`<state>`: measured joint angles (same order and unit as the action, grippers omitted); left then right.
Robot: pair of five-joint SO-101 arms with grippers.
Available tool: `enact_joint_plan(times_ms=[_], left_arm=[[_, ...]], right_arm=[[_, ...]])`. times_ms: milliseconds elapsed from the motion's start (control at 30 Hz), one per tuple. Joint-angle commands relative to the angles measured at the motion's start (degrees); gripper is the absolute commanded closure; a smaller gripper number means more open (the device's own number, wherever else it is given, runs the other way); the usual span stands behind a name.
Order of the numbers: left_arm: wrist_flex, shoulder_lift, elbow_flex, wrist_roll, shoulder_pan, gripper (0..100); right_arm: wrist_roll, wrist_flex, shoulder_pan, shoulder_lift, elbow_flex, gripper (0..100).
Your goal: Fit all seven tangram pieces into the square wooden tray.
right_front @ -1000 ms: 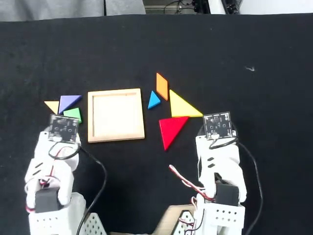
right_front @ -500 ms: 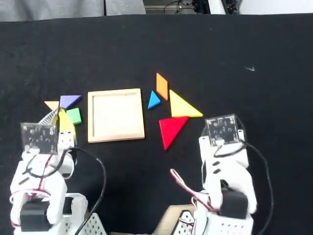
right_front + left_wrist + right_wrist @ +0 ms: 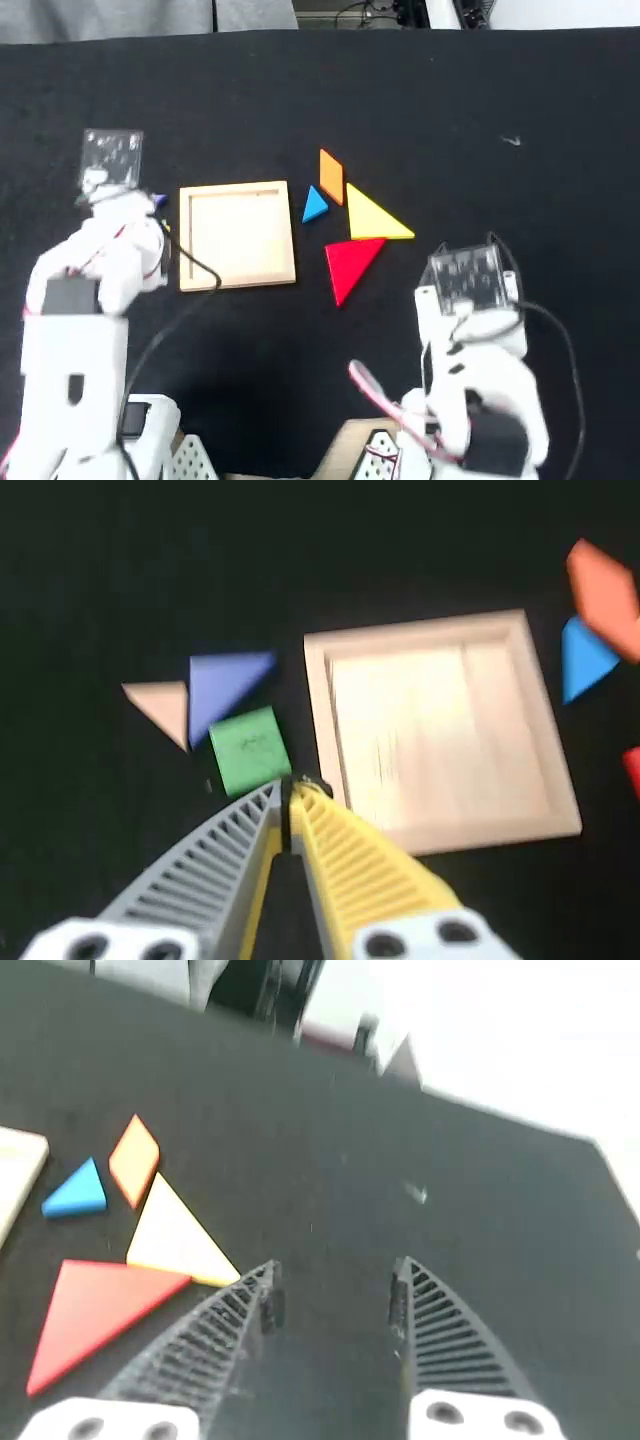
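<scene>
Your left claw (image 3: 290, 788) is clenched tight on nothing, its tips just beside the green square (image 3: 247, 760) and the rim of the square wooden tray (image 3: 420, 628). Your right claw (image 3: 330, 1295) is partly open over the black tabletop (image 3: 480, 1200), gripping nothing, near the yellow triangle (image 3: 175, 1240) and red triangle (image 3: 95, 1315), which lie outside the tray.

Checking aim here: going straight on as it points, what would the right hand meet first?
The right hand likely meets only bare black table, beside the yellow triangle piece; depth unclear.
</scene>
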<state>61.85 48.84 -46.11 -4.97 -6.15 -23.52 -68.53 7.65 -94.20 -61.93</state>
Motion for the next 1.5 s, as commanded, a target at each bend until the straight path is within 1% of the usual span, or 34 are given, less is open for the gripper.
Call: enact_joint_plan(times_ms=[0,133,233,300,367,433,533,600,733,833,1000,1033,1133,1267,1467], left_arm=[[-0.3,-13.6,7.8,3.0,0.8,97],[-0.3,-21.1,11.6,3.1,2.2,97],[-0.3,-23.4,12.3,5.9,2.9,96],[-0.7,-23.6,12.1,8.1,2.9,90],[-3.2,-23.6,10.4,10.8,2.4,83],[-6.8,-23.6,7.4,13.4,0.7,82],[-12.5,-23.6,2.9,13.9,-1.1,82],[-14.7,-23.6,1.1,13.9,-1.9,82],[-15.3,-23.6,-0.3,13.9,-2.0,82],[-15.6,-23.5,-1.5,13.9,-2.0,82],[-15.7,-23.5,-2.0,14.2,-1.9,82],[-15.7,-23.5,-1.9,14.2,-1.9,82],[-15.6,-23.5,-1.9,14.1,-2.0,82],[-15.5,-23.5,-1.8,14.1,-2.0,82],[-15.3,-23.5,-1.7,14.1,-2.2,82]], right_arm=[[-0.3,2.6,-0.9,16.5,9.3,81.1],[-0.2,0.3,-6.6,34.8,21.1,81.1],[-0.1,-0.1,-11.0,47.1,28.1,81.1],[-0.1,0.3,-12.5,55.0,32.0,81.1],[-0.1,0.3,-13.2,62.6,35.9,81.1],[-0.1,0.4,-13.2,69.1,38.7,81.1],[-0.3,4.2,-13.8,76.4,40.0,81.1],[-0.5,7.8,-15.1,81.2,40.0,81.1],[-0.5,13.2,-17.1,90.8,40.6,81.1],[-0.7,12.6,-19.3,96.1,42.4,80.2],[-5.0,12.7,-21.0,98.5,42.9,67.0],[-5.6,12.8,-21.0,98.7,43.0,65.9],[-7.5,13.0,-21.0,99.1,42.8,66.1],[-7.3,14.9,-20.7,102.8,43.9,68.1],[-7.1,14.9,-20.2,108.9,47.4,68.0]])
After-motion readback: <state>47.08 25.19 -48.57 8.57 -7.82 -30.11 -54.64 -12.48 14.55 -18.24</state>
